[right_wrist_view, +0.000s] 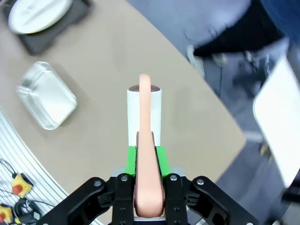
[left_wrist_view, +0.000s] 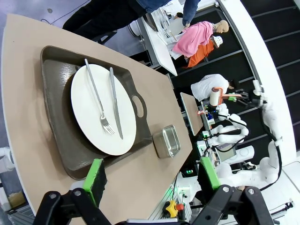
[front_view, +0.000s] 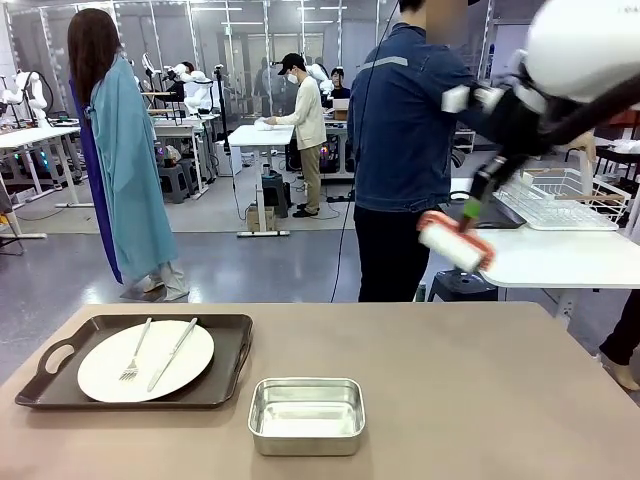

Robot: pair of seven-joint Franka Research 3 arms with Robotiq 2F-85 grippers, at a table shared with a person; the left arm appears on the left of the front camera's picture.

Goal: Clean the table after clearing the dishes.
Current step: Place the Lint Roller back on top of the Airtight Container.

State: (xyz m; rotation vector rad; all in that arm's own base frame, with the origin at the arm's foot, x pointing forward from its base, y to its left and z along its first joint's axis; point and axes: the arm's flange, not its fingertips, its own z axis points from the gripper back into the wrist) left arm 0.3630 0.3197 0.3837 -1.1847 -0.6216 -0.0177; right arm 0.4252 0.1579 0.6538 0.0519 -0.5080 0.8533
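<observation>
While the left tool [left_wrist_view: 152, 176] hangs open, the right tool [right_wrist_view: 146, 160] grips a lint roller [right_wrist_view: 154, 112].

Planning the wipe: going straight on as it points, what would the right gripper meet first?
Probably bare table, touched first by the lint roller the right gripper holds; the steel pan lies aside. Depth is unclear.

Tray [front_view: 232, 345] with plate [front_view: 100, 372] blocking left of table [front_view: 480, 400], steel pan [front_view: 306, 415] front centre, right half bare

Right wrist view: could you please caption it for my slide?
Right gripper shut on a lint roller above the tan table, steel pan nearby.
</observation>
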